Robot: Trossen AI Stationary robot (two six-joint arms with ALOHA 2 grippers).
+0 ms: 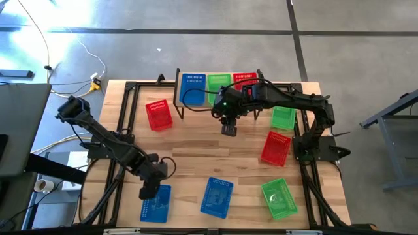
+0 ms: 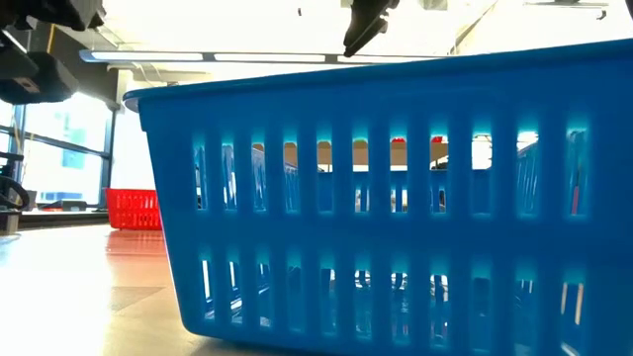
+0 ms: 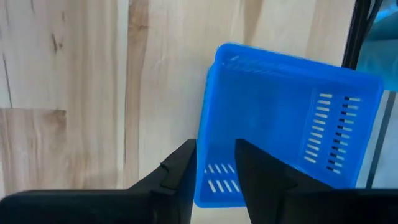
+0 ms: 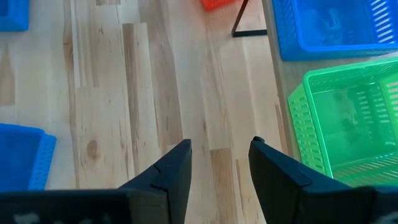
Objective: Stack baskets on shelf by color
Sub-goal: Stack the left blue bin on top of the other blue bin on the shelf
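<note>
Baskets: blue (image 1: 192, 88), green (image 1: 219, 83) and red (image 1: 244, 79) sit side by side on the shelf (image 1: 177, 91) at the bench's (image 1: 196, 140) far edge. Six more lie loose on the bench. My left end effector (image 1: 149, 190) hangs over the near-left blue basket (image 3: 280, 118), fingers (image 3: 177, 171) straddling its rim (gripping or not, can't tell). My right end effector (image 4: 217, 155) hovers just in front of the shelf, fingers spread, nothing between them.
</note>
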